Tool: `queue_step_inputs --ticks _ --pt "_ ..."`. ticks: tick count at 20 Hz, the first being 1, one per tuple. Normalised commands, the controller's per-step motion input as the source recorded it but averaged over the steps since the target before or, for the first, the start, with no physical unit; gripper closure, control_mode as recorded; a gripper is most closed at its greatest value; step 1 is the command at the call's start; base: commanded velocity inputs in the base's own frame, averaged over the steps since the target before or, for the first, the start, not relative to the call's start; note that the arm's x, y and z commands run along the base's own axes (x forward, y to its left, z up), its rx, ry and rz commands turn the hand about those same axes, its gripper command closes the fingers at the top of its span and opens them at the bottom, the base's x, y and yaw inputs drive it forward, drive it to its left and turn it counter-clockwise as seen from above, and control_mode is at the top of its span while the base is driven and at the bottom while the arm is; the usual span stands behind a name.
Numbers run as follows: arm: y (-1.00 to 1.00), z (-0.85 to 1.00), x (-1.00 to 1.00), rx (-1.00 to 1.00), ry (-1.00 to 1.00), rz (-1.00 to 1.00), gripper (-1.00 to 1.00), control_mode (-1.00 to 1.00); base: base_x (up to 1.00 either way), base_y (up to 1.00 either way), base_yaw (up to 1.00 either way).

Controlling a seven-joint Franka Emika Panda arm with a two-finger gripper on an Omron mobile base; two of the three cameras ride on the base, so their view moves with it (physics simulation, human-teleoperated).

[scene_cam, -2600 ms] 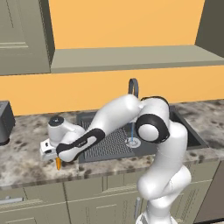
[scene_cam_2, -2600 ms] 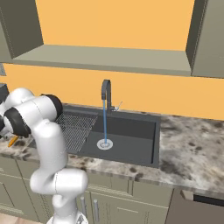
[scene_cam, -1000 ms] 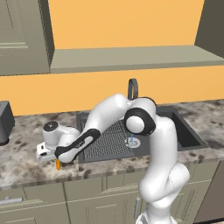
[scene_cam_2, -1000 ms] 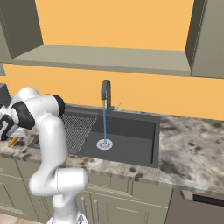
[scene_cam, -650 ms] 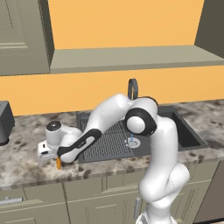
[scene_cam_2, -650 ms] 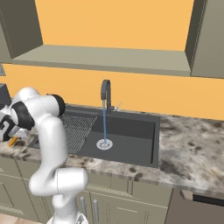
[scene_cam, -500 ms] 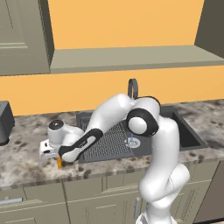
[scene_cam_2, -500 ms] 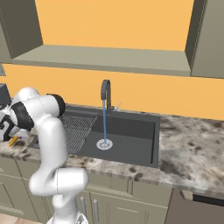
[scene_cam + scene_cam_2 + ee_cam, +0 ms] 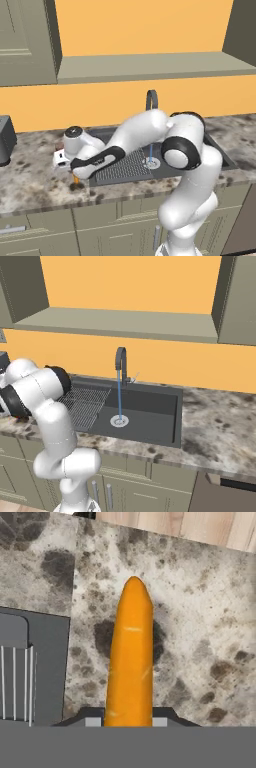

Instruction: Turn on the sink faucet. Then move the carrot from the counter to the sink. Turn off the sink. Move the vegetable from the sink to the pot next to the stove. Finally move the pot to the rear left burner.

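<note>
Left base view shows me water running from the sink faucet [image 9: 151, 98] into the sink [image 9: 220, 152], with the ribbed drainer [image 9: 125, 169] just beside my hand and a black appliance [image 9: 6, 140] at far left. Nothing blocks the way. My gripper [image 9: 131, 722] is closed on the carrot [image 9: 131, 662], which points out over the counter [image 9: 200, 622] near its front edge. Compared with a second ago the jaws have narrowed onto it, and the hand sits slightly higher
</note>
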Motion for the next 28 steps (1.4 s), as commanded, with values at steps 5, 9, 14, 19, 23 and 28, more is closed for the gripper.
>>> queue_step_inputs --ticks 5,9,14,19,23,28 --pt "-0.42 0.77 -0.09 -0.02 0.00 0.00 1.00 -1.00 0.00 0.00 0.00" --pt "-0.56 0.35 -0.13 -0.01 -0.01 0.00 1.00 -1.00 0.00 0.00 0.00" --pt "-0.61 0.04 -0.18 0.00 0.00 0.00 1.00 -1.00 0.00 0.00 0.00" --pt "-0.69 0.00 -0.15 0.00 0.00 0.00 1.00 -1.00 0.00 0.00 0.00" --pt "-0.68 0.00 -0.05 0.00 0.00 0.00 1.00 -1.00 0.00 0.00 0.00" --pt "-0.69 0.01 0.00 0.00 0.00 0.00 1.00 -1.00 0.00 0.00 0.00"
